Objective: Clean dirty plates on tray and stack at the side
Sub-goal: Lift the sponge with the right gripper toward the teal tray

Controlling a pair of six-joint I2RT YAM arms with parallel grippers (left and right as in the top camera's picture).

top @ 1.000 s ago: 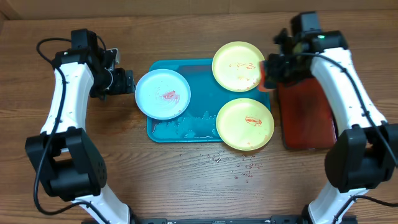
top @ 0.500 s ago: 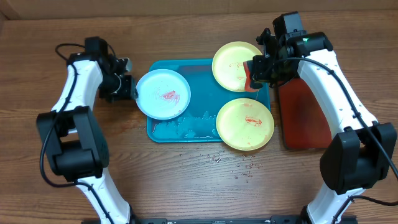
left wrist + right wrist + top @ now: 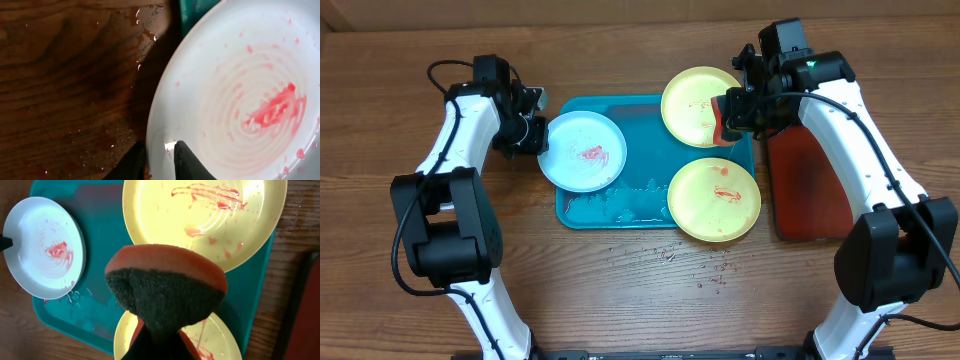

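A pale blue-white plate (image 3: 582, 150) (image 3: 240, 90) with a red smear overhangs the left edge of the turquoise tray (image 3: 650, 150) (image 3: 102, 280). My left gripper (image 3: 535, 135) (image 3: 159, 146) is closing on its left rim, one finger above and one below. Two yellow plates with red smears lie on the tray's right side, one at the back (image 3: 703, 106) (image 3: 200, 215) and one at the front (image 3: 715, 198) (image 3: 220, 340). Above the back one hovers my right gripper (image 3: 732, 112) (image 3: 159, 337), shut on an orange sponge (image 3: 725, 120) (image 3: 165, 285), dark scouring face down.
A dark red tray (image 3: 810, 185) (image 3: 305, 315) lies right of the turquoise one. Water sits along the turquoise tray's front edge. Water drops (image 3: 705, 270) dot the wooden table in front of it.
My left gripper moved right to the white plate's rim and began closing on it. My right arm swung left with the sponge from the red tray, then held still.
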